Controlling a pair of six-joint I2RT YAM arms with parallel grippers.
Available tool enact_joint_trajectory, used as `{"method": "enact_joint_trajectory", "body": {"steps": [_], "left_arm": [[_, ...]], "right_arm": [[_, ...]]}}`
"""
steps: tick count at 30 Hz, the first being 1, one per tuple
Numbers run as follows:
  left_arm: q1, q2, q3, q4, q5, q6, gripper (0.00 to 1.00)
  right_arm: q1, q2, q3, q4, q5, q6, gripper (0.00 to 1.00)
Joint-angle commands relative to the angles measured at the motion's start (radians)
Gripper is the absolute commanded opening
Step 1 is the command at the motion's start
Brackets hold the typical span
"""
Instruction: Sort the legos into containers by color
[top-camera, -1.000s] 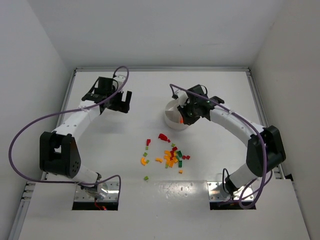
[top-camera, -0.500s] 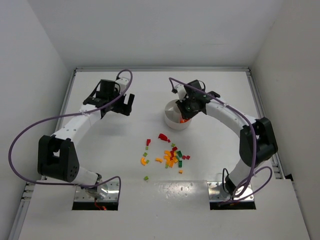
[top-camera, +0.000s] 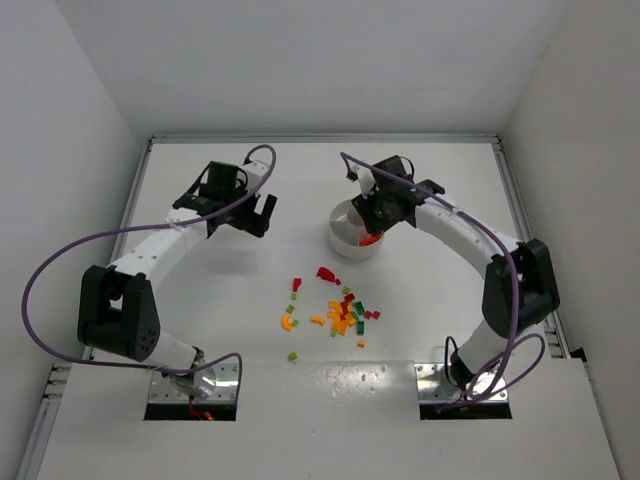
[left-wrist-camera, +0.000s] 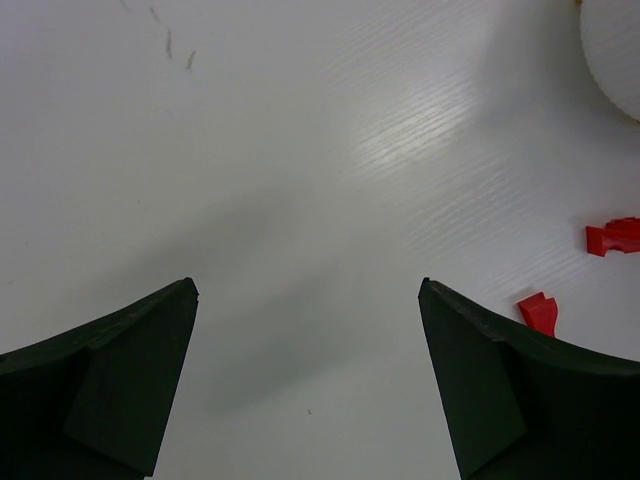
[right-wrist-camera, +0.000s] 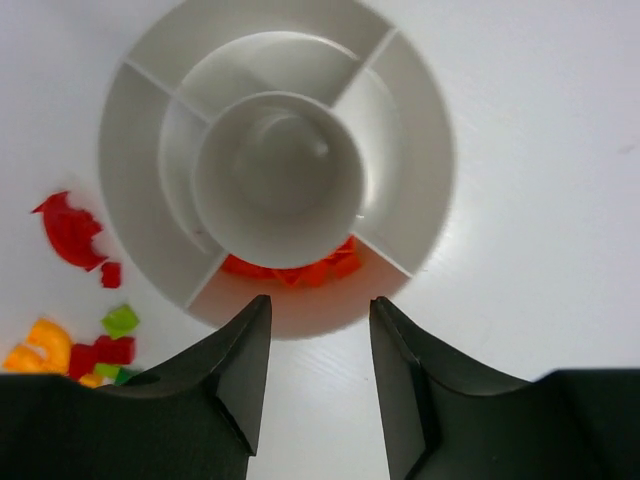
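Overhead, the right gripper (right-wrist-camera: 320, 300) hung with jaws parted and nothing between them above the dish (right-wrist-camera: 430, 180), whose 5 o'clock wedge held orange-red bricks (right-wrist-camera: 300, 270). The loose legos (top-camera: 343, 312) lay on the table (top-camera: 230, 320) at the dish's 6 o'clock, with the left gripper (left-wrist-camera: 308, 290) spread wide at their 10 o'clock. A low sweep away could likely clip the dish, shifting it or mixing colours.

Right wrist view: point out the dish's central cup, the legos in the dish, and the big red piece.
central cup (right-wrist-camera: 278, 185), right wrist view, its floor.
legos in the dish (right-wrist-camera: 300, 271), right wrist view, middle of the pile.
big red piece (right-wrist-camera: 68, 230), right wrist view, its centre.
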Motion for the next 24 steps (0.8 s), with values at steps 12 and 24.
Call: {"method": "enact_joint_trajectory", "body": {"steps": [12, 24], "left_arm": [[-0.126, 0.021, 0.123, 0.034, -0.103, -0.065, 0.99], [-0.131, 0.044, 0.173, -0.157, 0.19, 0.186, 0.94]], "right_arm": [[-0.123, -0.19, -0.117, 0.115, 0.144, -0.074, 0.96], [-0.265, -0.151, -0.238, 0.038, 0.036, -0.155, 0.99]]}}
